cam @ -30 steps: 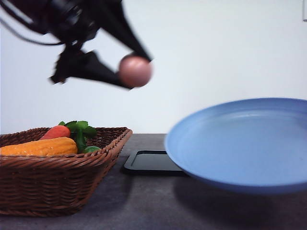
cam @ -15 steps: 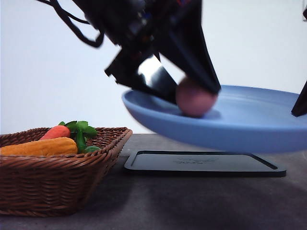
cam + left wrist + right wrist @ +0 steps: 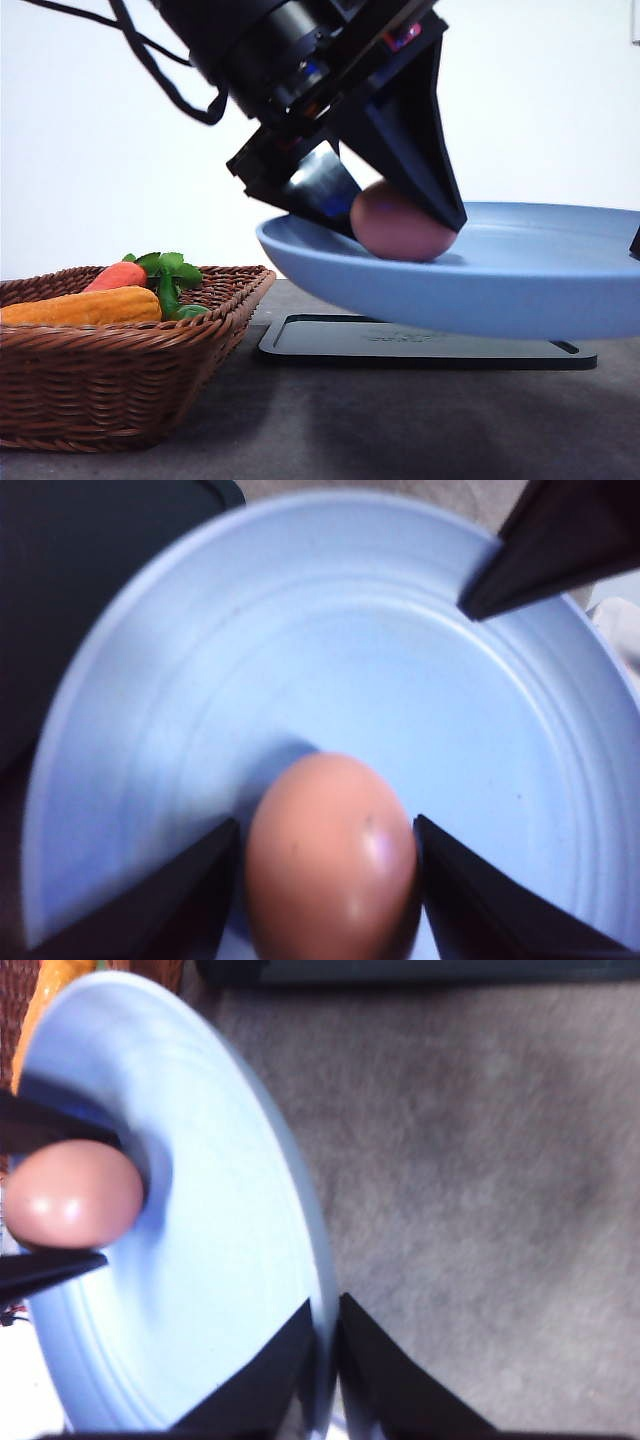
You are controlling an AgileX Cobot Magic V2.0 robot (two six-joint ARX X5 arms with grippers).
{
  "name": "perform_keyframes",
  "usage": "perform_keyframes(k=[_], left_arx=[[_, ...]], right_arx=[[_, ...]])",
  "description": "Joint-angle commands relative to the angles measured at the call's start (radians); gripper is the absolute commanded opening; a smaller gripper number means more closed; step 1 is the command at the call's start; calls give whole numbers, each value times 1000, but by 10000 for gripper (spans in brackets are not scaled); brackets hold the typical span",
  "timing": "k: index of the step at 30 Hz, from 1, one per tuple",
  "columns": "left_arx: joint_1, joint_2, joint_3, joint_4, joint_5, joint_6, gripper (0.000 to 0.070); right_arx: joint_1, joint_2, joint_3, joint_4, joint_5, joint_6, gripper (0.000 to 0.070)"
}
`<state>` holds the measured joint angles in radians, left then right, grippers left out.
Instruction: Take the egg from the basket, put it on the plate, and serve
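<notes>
Now the left gripper [image 3: 400, 215], pinching the egg [image 3: 400, 224], has lowered it onto the raised blue plate [image 3: 560, 285], whose rim the right gripper [image 3: 327, 1345] pinches, so release comes next.

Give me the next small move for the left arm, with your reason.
Probably open the left gripper and let go of the egg. The egg already sits low on the plate, which the right gripper pinches by its rim above the black tray. The left fingers flank the egg closely, so releasing before lifting away looks right.
</notes>
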<state>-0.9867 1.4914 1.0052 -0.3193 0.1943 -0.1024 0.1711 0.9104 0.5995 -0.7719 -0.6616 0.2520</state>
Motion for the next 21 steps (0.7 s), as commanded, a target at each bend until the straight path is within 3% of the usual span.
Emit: perform_keyframes(k=[1,10,21], left_arx=[[-11,18,42,-12,-3,8,362],[7,-63,171,-201,-3,23,361],[68,-398,182,-280,-14,22,359]], right_arx=[[3,5,10,5,-23,11,0],[-8,118,26,58,-22,8,0],[-100,469,206,257,-22,9,0]])
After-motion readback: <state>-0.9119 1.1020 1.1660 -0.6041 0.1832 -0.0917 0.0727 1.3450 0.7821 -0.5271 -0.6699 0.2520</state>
